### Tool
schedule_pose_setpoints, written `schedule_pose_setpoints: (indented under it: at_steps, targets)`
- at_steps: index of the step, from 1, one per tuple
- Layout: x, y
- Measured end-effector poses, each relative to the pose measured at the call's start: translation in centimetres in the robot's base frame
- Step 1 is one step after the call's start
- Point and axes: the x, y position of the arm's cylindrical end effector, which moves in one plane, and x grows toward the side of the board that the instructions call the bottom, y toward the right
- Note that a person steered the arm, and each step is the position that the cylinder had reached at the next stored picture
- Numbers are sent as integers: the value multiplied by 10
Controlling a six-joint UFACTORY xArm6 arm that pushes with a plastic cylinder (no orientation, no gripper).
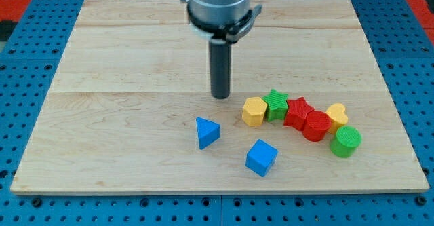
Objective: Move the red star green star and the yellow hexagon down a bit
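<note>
My tip [220, 96] rests on wooden board [122, 63], bare rod, touching no block, just left and above yellow hexagon [254, 111]. Hexagon touches green star [276, 104]; red star [298, 112] next on right. Trio sits right of centre, ridged faces, matt.

**A:** what's the board [135, 63] made of? looks like pale wood, planks with a smooth matt grain.

**B:** yep. The blocks look like matt plastic, e.g. the yellow hexagon [254, 111], green star [275, 104], red star [297, 110]. The rod above my tip [220, 96] is dark with a slight sheen, and its collar [220, 12] is shiny grey metal.
</note>
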Motion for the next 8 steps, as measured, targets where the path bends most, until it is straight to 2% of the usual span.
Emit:
schedule_pose_setpoints:
  at_steps: [1,4,5,6,8]
  targets:
    - [-7,15]
    - [-7,-16]
    - [-12,31]
    - [-21,123]
    - [32,187]
